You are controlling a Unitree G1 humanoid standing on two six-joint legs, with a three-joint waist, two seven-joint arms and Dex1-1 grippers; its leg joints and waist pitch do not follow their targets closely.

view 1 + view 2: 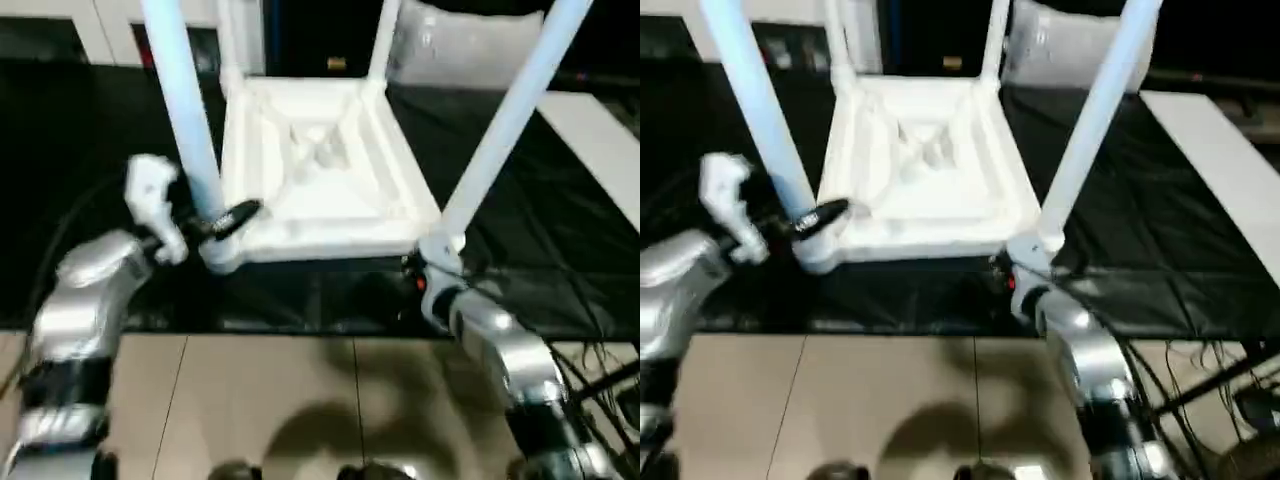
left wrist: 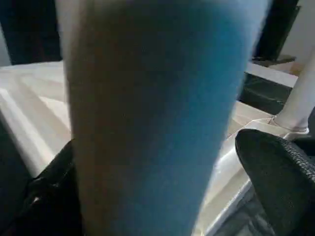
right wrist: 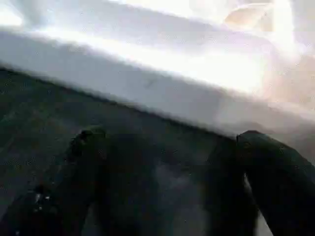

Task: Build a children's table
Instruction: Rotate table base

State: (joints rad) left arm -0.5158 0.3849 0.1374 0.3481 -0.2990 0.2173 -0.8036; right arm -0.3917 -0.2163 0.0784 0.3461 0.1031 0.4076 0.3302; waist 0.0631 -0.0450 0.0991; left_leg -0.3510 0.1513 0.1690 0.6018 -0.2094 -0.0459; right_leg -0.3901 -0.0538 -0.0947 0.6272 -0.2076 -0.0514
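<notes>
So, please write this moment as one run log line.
white plastic children's table: upside down, four legs up | left claw: open around near-left leg | right claw: open

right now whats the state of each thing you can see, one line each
children's table: upside down on the black cover, ribbed underside up, four legs seated in the corner sockets
near left leg: upright, between the left tool's fingers
left tool: open, fingers either side of that leg
right tool: open, at the near right corner, holding nothing

Silver forearms (image 1: 85, 300), black wrist bands, white left end effector (image 1: 205, 222) housing.
</notes>
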